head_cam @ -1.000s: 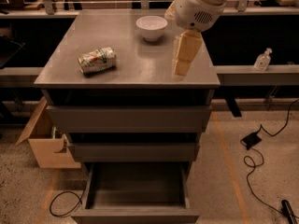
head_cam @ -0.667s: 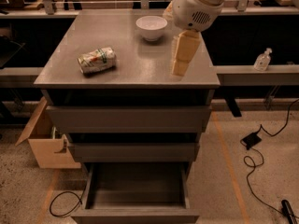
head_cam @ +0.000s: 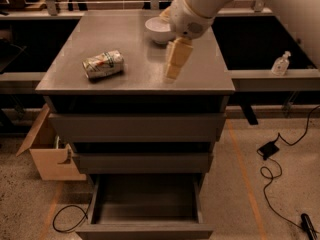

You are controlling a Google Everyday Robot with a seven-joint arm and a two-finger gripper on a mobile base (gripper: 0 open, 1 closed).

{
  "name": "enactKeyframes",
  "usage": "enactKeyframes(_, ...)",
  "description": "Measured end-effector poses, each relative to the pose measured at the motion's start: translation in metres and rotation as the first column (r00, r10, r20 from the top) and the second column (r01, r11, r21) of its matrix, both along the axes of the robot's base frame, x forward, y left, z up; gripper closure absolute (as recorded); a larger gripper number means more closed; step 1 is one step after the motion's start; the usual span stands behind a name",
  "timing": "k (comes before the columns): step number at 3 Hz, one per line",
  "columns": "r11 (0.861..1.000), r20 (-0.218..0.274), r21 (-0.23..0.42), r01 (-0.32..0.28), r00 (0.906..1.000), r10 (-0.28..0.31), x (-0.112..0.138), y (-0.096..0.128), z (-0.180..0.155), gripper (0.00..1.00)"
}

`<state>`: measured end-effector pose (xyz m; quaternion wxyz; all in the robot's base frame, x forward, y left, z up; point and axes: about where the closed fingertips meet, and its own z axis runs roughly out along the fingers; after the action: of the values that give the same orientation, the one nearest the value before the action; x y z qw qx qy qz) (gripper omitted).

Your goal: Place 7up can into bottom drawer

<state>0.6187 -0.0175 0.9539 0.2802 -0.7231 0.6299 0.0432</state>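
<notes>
The 7up can (head_cam: 103, 64) lies on its side on the left part of the grey cabinet top (head_cam: 135, 44); it is dented, silver with green and red marks. My gripper (head_cam: 175, 64) hangs from the white arm above the right-centre of the top, to the right of the can and apart from it, pointing down towards the surface. It holds nothing that I can see. The bottom drawer (head_cam: 145, 204) is pulled open below and its inside is bare.
A white bowl (head_cam: 159, 30) stands at the back of the cabinet top, just behind the arm. Two shallower grey drawers (head_cam: 135, 129) are shut. A cardboard box (head_cam: 47, 149) stands on the floor at left; cables (head_cam: 272, 159) lie at right. A bottle (head_cam: 281, 63) stands on the right shelf.
The arm and gripper have moved left across the cabinet top, closer to the can. The can, bowl and drawers have not moved.
</notes>
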Motion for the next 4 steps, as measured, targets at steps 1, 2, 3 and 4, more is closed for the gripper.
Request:
enactKeyframes(1, 0.998, 0.018, 0.032, -0.054, 0.9984, 0.053, 0.036, 0.032, -0.016, 0.0)
enactKeyframes(2, 0.997, 0.023, 0.001, -0.082, 0.9964, 0.082, 0.065, 0.059, -0.031, 0.0)
enactKeyframes(3, 0.993, 0.023, -0.046, -0.109, 0.9937, 0.11, 0.087, 0.085, -0.044, 0.0)
enactKeyframes(4, 0.987, 0.014, -0.087, -0.135, 0.9905, 0.137, 0.101, 0.107, -0.055, 0.0)
